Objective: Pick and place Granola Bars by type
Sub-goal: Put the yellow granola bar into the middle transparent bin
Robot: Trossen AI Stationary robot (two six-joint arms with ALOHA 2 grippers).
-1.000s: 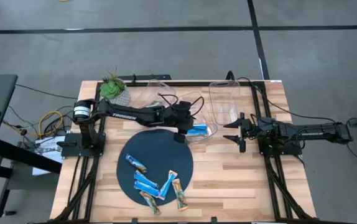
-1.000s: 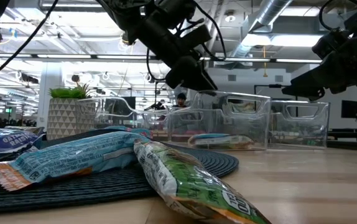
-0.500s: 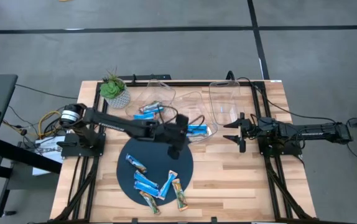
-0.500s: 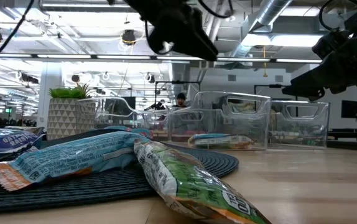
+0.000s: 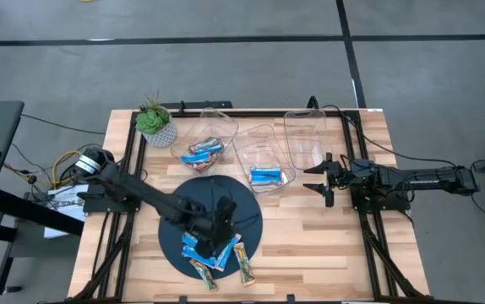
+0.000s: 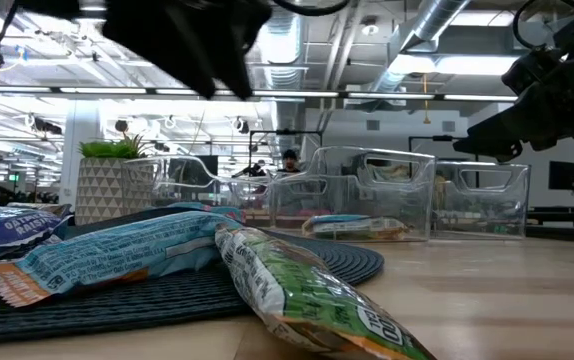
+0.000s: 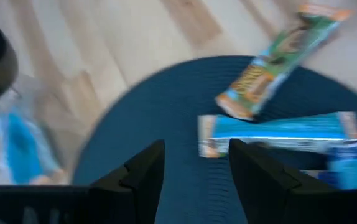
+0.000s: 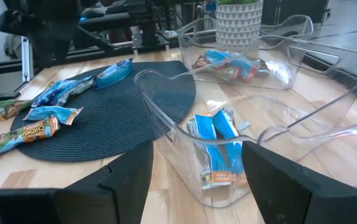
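So the bars [image 5: 213,253] lie scattered on the mat [image 5: 242,211], long axes pointing all ways, shiny blue with a green-orange one. The left gripper [image 7: 194,165] hangs open and empty over them. The right wrist view shows blue bars lying flat in the middle bin [image 8: 166,127]. The right gripper [image 8: 194,177] waits open beside the bins.

Colour key. Pale striped-wood worktop [image 5: 327,232] with black rails. Dark navy ribbed round mat [image 5: 242,215] bearing shiny blue-wrapped granola bars [image 5: 193,246], 1 green-and-orange bar [image 5: 243,265] and 1 brown-orange bar [image 5: 202,274]. Clear colourless plastic bins [image 5: 306,139]; the middle bin holds blue-and-white bars [image 5: 265,176]. Green plant in a white pot with grey triangle pattern [image 5: 160,131].
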